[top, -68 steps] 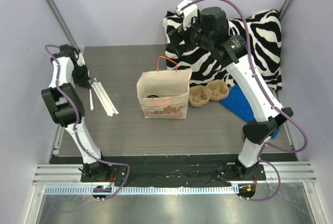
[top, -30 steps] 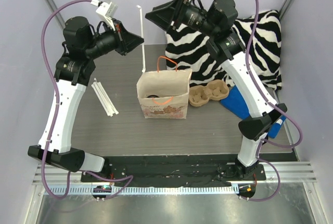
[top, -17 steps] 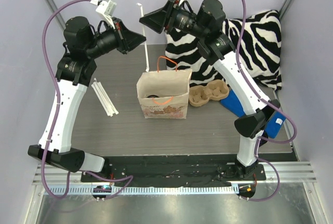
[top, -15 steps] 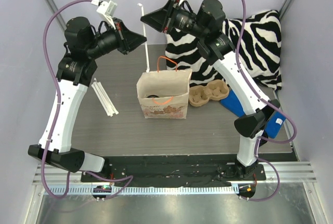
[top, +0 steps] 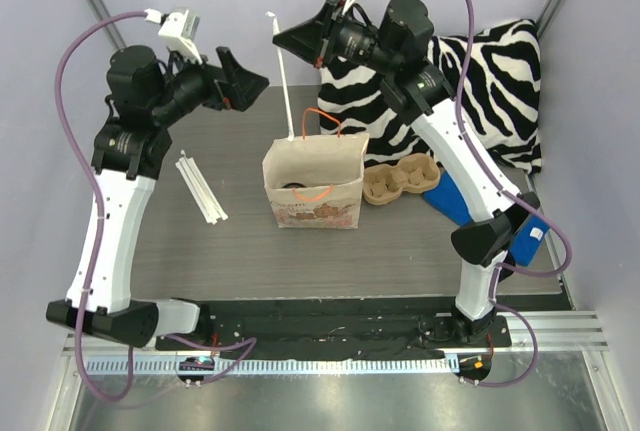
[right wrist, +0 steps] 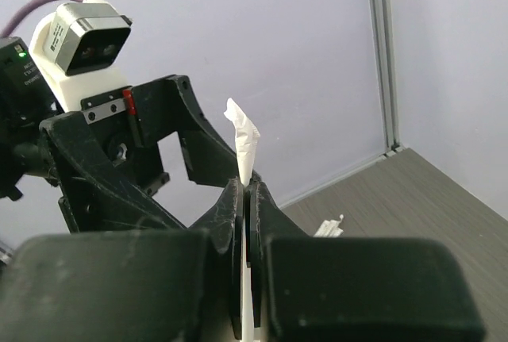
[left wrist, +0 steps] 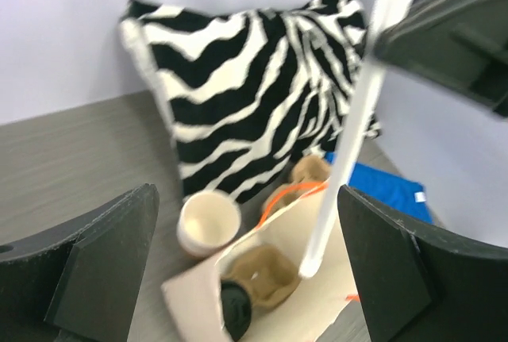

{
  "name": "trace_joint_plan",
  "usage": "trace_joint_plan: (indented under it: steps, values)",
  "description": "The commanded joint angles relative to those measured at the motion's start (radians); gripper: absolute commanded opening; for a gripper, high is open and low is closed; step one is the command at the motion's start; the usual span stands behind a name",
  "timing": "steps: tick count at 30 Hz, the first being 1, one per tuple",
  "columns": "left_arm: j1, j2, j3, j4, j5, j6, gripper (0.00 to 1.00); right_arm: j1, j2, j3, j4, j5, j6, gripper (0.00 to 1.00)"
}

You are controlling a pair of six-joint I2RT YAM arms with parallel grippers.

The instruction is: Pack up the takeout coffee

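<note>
Qty: 1 bag [top: 312,191], 1 cushion [top: 480,71], 1 cloth [top: 462,201], 1 lidded coffee [left wrist: 236,309], 1 cream cup [left wrist: 208,219], 2 trays [top: 400,181], 1 raised straw [top: 284,81].

On my feed the dark grey wood-grain table [top: 240,241] is boxed in by plain pale lilac walls [top: 220,21] behind it and on both sides. Slanted metal posts [top: 95,1] rise near its far corners. A silver slotted rail [top: 110,334] runs along the table's near edge, and soft, even light falls across its top, leaving only faint shadows.
</note>
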Motion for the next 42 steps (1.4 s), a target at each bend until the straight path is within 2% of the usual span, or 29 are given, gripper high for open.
trace_joint_plan:
  steps: [1, 2, 5, 7, 11, 14, 18, 24, 36, 42]
  values:
    - [0.029, -0.103, -0.067, -0.091, -0.106, 0.088, 1.0, 0.006, -0.115, -0.013, -0.056, -0.04, -0.137, 0.01]
    - [0.063, -0.118, -0.089, -0.104, -0.117, 0.085, 1.0, 0.006, -0.127, -0.027, -0.078, -0.053, -0.221, 0.01]
    - [0.161, -0.123, -0.12, -0.14, -0.146, 0.05, 1.0, 0.008, -0.193, -0.136, -0.125, -0.071, -0.341, 0.01]
    - [0.193, -0.117, -0.131, -0.156, -0.193, 0.035, 1.0, 0.011, -0.209, -0.197, -0.145, -0.108, -0.371, 0.01]
    - [0.282, -0.142, -0.205, -0.119, -0.167, -0.014, 1.0, 0.017, -0.253, -0.295, -0.122, -0.142, -0.441, 0.01]
    - [0.292, -0.154, -0.214, -0.13, -0.176, 0.004, 1.0, 0.017, -0.279, -0.409, -0.069, -0.178, -0.515, 0.01]
    - [0.295, -0.145, -0.197, -0.139, -0.181, 0.029, 1.0, 0.017, -0.359, -0.619, 0.084, -0.221, -0.57, 0.01]
    - [0.295, -0.142, -0.196, -0.161, -0.19, 0.049, 1.0, 0.015, -0.411, -0.777, 0.106, -0.232, -0.664, 0.01]
    - [0.295, -0.126, -0.186, -0.165, -0.169, 0.049, 1.0, 0.014, -0.427, -0.935, 0.089, -0.264, -0.823, 0.01]
    - [0.293, -0.135, -0.199, -0.165, -0.157, 0.049, 1.0, 0.011, -0.398, -0.943, 0.056, -0.263, -0.868, 0.01]
